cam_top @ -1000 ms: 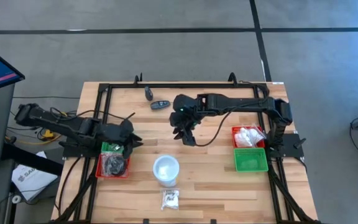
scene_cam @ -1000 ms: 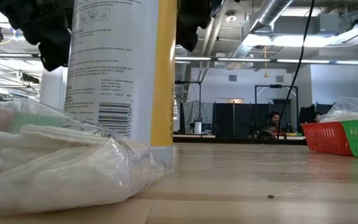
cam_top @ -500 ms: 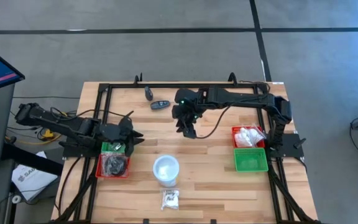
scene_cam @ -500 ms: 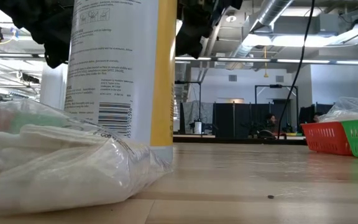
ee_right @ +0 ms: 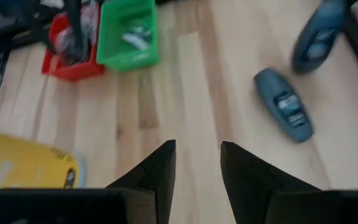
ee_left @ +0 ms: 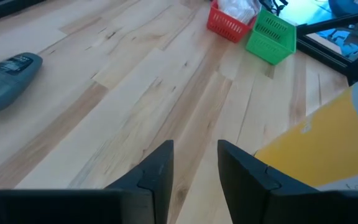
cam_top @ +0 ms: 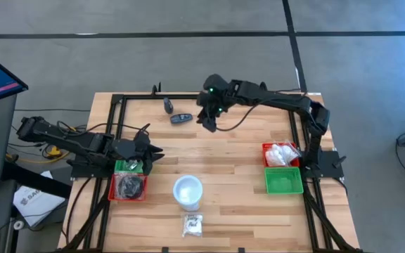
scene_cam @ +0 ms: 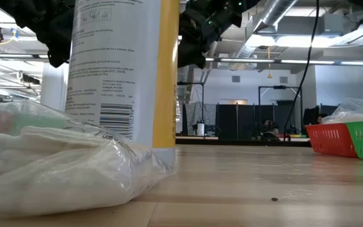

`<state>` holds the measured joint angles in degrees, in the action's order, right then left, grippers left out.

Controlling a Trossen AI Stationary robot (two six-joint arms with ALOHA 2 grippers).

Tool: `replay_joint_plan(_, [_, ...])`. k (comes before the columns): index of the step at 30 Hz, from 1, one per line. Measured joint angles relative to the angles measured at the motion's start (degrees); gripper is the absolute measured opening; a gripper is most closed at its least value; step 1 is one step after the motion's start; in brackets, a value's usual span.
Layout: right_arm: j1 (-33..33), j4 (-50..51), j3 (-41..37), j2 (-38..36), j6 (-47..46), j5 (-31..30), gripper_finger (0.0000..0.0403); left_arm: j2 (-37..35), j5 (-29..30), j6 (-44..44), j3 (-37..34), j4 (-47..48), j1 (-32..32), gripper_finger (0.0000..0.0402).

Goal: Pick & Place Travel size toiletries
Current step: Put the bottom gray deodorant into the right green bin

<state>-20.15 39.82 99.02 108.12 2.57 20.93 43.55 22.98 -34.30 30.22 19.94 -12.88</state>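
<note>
Two small dark oblong bottles lie flat at the table's far middle, one (cam_top: 181,118) nearer and one (cam_top: 168,106) farther; both show in the right wrist view (ee_right: 284,112) (ee_right: 319,34). A clear bag of white pieces (cam_top: 193,225) lies near the front edge. My right gripper (cam_top: 208,121) hovers open and empty just right of the nearer bottle; its fingers show in its wrist view (ee_right: 197,165). My left gripper (cam_top: 148,151) is open and empty over the left trays (ee_left: 194,168). A black item lies in the left red tray (cam_top: 129,186).
A tall white and yellow bottle (cam_top: 188,191) stands upright at the front middle, just behind the bag (scene_cam: 55,164). A green tray (cam_top: 126,167) sits beside the left red one. At the right stand a red tray with white packets (cam_top: 280,153) and a green tray (cam_top: 283,180).
My right gripper has gone from the table's middle toward the far edge, coming close to the two dark bottles. The bottles, the bag and the trays have stayed where they were.
</note>
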Motion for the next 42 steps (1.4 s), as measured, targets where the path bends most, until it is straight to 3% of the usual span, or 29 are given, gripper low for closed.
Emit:
replay_joint_plan(16, [-1.8, -9.9, 3.0, 10.9, 3.8, 0.2, 0.0118, 0.0, 0.0, 0.0, 0.0, -0.5, 0.0, 0.0113])
replay_joint_plan(28, [-1.6, -6.2, 17.1, 24.7, 2.8, 0.3, 0.0118, 0.0, 0.0, 2.4, -0.7, -0.9, 0.0, 0.0113])
replay_joint_plan(33, [-1.1, -2.8, 20.1, 23.7, 2.3, 6.5, 0.0118, 0.2, 10.0, 3.8, -4.3, -0.9, 1.5, 0.0113])
replay_joint_plan(35, [-0.3, -2.7, 20.0, 22.7, 2.1, 7.7, 0.0118, 1.2, 11.0, 5.8, -5.5, -2.5, 4.3, 0.0113])
replay_joint_plan(42, [2.9, 3.3, 20.1, 17.7, 2.8, 7.6, 0.0118, 10.2, -1.0, 16.1, -6.9, -17.8, 17.3, 0.0113])
